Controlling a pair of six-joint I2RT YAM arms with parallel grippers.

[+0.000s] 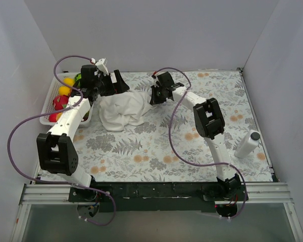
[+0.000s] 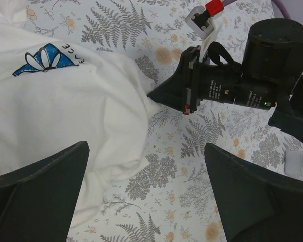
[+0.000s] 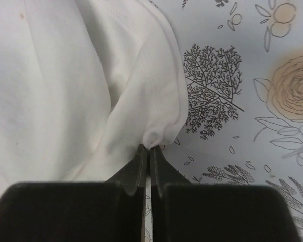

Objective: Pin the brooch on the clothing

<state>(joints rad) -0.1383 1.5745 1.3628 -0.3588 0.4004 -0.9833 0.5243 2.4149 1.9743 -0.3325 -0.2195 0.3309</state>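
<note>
The white T-shirt [image 1: 122, 111] lies bunched at the back middle of the table. Its blue-and-white chest logo [image 2: 43, 58] faces up in the left wrist view. My right gripper [image 3: 150, 147] is shut on a small fold at the shirt's right edge [image 3: 156, 136]. It also shows in the top view [image 1: 152, 98] and in the left wrist view [image 2: 161, 94]. My left gripper [image 2: 146, 201] hovers open and empty above the shirt's edge, just left of the right gripper in the top view [image 1: 122, 86]. The brooch is not in view.
A grey floral cloth [image 1: 156, 146] covers the table. A white basket [image 1: 49, 98] of colourful fruit stands at the back left. A white bottle [image 1: 247, 143] stands at the right. White walls close in the back and sides.
</note>
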